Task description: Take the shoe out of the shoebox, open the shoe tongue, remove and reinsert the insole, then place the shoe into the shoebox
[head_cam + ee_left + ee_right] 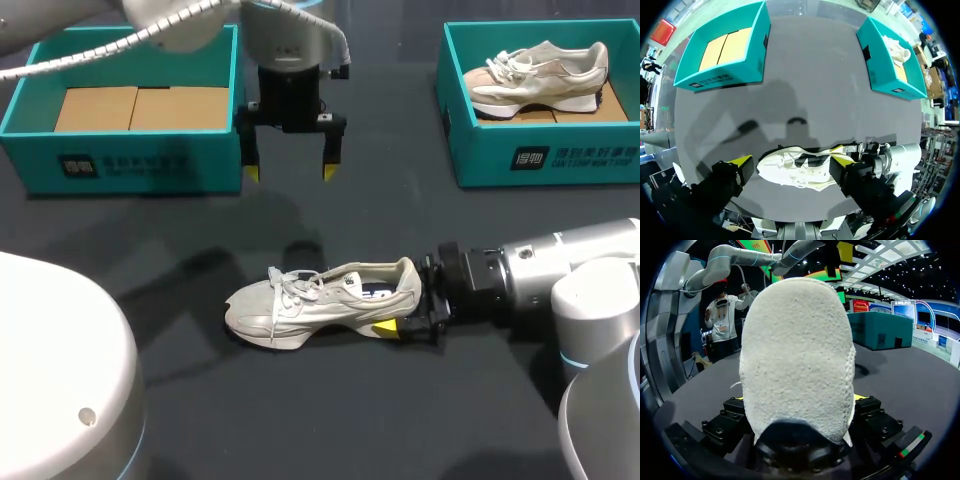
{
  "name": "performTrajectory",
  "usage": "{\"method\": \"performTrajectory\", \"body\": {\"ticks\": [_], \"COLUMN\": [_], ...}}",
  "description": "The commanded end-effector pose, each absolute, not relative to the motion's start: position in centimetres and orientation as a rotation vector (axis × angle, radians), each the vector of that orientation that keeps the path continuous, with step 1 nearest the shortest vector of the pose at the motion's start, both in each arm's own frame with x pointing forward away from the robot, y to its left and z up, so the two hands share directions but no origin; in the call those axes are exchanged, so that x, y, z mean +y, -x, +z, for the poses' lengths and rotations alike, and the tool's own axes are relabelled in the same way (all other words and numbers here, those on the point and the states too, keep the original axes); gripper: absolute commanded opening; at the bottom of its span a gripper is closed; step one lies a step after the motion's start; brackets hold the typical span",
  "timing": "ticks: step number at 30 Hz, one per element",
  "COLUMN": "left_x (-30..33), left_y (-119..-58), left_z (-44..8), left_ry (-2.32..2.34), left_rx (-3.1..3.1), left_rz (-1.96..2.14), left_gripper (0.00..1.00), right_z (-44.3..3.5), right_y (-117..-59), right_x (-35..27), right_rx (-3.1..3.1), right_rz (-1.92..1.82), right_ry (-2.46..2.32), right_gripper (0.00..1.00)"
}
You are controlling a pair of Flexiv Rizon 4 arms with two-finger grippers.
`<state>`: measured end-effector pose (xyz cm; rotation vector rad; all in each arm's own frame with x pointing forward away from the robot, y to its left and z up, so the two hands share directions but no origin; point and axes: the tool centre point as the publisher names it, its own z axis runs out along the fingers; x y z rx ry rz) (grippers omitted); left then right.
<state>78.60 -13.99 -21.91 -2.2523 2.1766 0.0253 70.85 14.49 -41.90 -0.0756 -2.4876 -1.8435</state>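
Observation:
A cream lace-up shoe [320, 300] stands upright on the dark table, toe toward my left side. My right gripper [405, 308] comes in low from the right and is shut on its heel, one yellow tip showing on the near side. The right wrist view is filled by the shoe's fuzzy heel [797, 355] between the fingers of the right gripper [800, 399]. My left gripper [289, 173] hangs open above the table, behind the shoe and apart from it. In its own view the left gripper [791, 162] looks down on the shoe [795, 167], which holds nothing.
An open teal shoebox [120, 165] lined with brown cardboard stands at the back left. A second teal box [545, 155] at the back right holds another cream shoe [540, 75]. Both boxes also show in the left wrist view: the empty shoebox [725, 80] and the second box [885, 80].

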Motion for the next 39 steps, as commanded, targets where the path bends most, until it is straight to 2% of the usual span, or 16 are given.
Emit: {"method": "performTrajectory", "body": {"ticks": [1, 17, 39], "left_x": [-13.5, -17.2, -21.5], "left_y": [-78.0, -69.6, -68.8], "left_z": [-21.7, -24.0, -31.9], "left_ry": [2.248, 2.282, 2.246], "left_rx": [2.197, 2.177, 2.098], "left_rz": [0.030, 0.141, 0.452], "left_gripper": [1.00, 1.00, 1.00], "right_z": [-42.2, -42.2, -42.2], "right_y": [-70.7, -70.7, -70.7], "right_x": [14.6, 14.6, 14.6], "right_rx": [-2.491, -2.491, -2.491], "right_rz": [-1.841, -1.841, -1.841], "right_ry": [0.079, 0.079, 0.079], "right_gripper": [0.00, 0.00, 0.00]}}
